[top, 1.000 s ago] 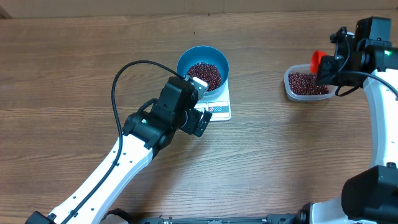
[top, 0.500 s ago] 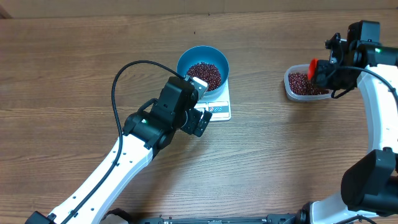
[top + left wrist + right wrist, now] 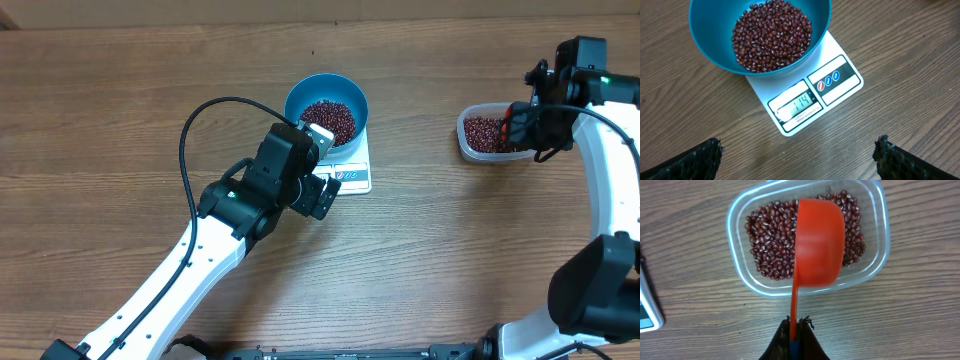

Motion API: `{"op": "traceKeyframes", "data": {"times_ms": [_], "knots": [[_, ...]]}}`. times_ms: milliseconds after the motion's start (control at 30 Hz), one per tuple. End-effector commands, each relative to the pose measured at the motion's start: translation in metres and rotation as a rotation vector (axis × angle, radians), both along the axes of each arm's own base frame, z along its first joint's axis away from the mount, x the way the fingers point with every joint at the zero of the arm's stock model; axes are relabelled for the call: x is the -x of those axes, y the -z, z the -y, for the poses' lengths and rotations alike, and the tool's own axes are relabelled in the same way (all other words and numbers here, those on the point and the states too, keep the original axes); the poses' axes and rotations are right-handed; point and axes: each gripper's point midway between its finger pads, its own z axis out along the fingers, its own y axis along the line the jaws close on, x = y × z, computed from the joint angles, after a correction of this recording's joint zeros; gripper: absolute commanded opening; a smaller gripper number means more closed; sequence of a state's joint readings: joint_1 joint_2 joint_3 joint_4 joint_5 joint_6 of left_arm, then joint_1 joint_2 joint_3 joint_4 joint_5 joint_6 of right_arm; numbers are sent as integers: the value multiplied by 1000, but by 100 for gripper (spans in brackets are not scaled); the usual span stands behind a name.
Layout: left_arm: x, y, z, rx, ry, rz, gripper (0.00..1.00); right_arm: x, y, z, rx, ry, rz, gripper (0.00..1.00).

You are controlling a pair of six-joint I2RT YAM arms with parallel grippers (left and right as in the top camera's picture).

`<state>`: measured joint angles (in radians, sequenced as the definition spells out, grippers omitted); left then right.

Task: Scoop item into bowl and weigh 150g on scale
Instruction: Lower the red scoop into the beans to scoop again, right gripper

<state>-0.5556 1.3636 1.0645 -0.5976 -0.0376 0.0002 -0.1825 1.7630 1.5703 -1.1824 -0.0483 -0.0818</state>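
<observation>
Your right pincer [image 3: 794, 332] pinches the red scoop [image 3: 817, 240], handle running straight ahead, cup over the beans [image 3: 770, 245] in the tub [image 3: 737, 265]. The bowl [image 3: 297, 102] on the scale [image 3: 355, 180] lies beside your spread left pincer [image 3: 797, 155].

The bowl [image 3: 705, 40] of beans [image 3: 771, 35] sits on the scale [image 3: 837, 52]; well right, a scoop [image 3: 819, 242] seemingly overhangs a tub [image 3: 736, 230].

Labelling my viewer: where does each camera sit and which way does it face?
Overhead: above the table, facing down; left arm and right arm show.
Left wrist: on left arm, looking down at bowl of beans on scale; open left gripper shows.
Right wrist: on right arm, looking down into tub; right gripper shut on scoop.
Shared: overhead and left wrist both show bowl and scale.
</observation>
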Motion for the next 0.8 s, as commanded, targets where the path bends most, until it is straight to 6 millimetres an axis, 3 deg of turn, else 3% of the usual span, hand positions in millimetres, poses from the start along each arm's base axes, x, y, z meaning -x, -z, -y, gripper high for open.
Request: {"op": "traceKeyframes", "data": {"times_ms": [0, 167, 300, 367, 400, 433, 767], "knots": [[0, 3, 0, -6, 10, -4, 100, -2, 15, 1, -2, 6, -38, 4], [0, 3, 0, -6, 10, -4, 99, -2, 18, 1, -4, 6, -47, 5], [0, 3, 0, -6, 10, -4, 100, -2, 18, 1, -4, 6, -47, 17], [0, 3, 0, -6, 10, -4, 99, -2, 18, 1, -4, 6, -46, 16], [0, 3, 0, -6, 9, -4, 100, -2, 17, 1, -4, 6, -44, 8], [0, 3, 0, -6, 10, -4, 99, -3, 17, 1, -3, 6, -41, 7], [0, 3, 0, -6, 10, -4, 100, -7, 16, 2, 0, 6, -24, 14]]}}
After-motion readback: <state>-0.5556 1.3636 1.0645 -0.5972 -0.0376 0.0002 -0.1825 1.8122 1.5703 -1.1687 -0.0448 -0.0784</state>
